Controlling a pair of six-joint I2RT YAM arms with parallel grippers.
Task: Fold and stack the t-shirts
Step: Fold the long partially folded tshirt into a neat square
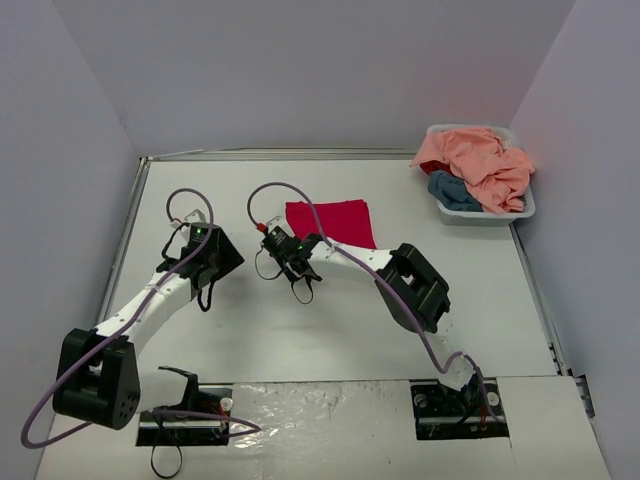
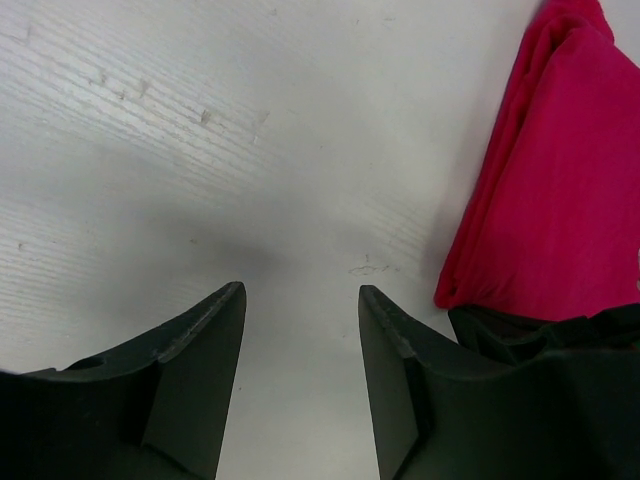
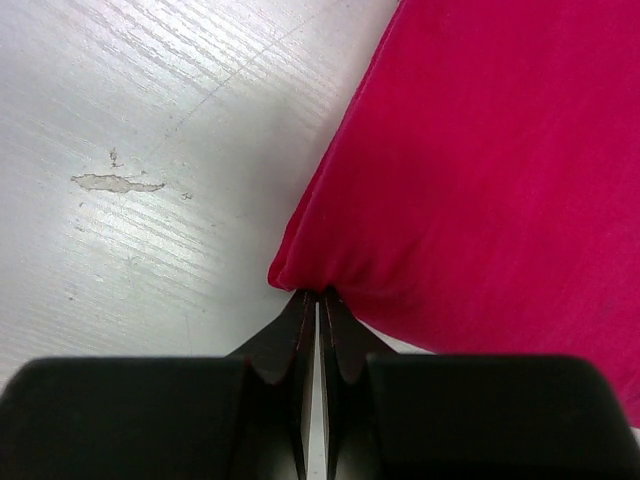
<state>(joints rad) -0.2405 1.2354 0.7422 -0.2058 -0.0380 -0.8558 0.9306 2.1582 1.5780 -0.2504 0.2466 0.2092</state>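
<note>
Progress: one down, judging by the layout. The red shirt lies as a flat folded rectangle on the table, at 12 o'clock from centre. The peach shirt and teal shirt are loose in the basket at 2 o'clock, unfolded. No stack yet. There may be more cloth under them, can't tell.

Right claw: pressed fully together, tips touching the red shirt's corner at its 7 o'clock. Can't tell if any cloth is nipped between them. It looks like either a last tidy of the fold or a pinch to shift it.

Right arm pose: base at 5 o'clock, reaching toward 11 o'clock, elbow up, wrist low at the cloth.

Left claw: spread about halfway, holding nothing, over bare table. The red shirt's edge sits at its 2 o'clock, near but apart.

Left arm pose: base at 7 o'clock, stretched toward 1 o'clock, wrist tipped down at the table, at 9 o'clock of the red shirt.
</note>
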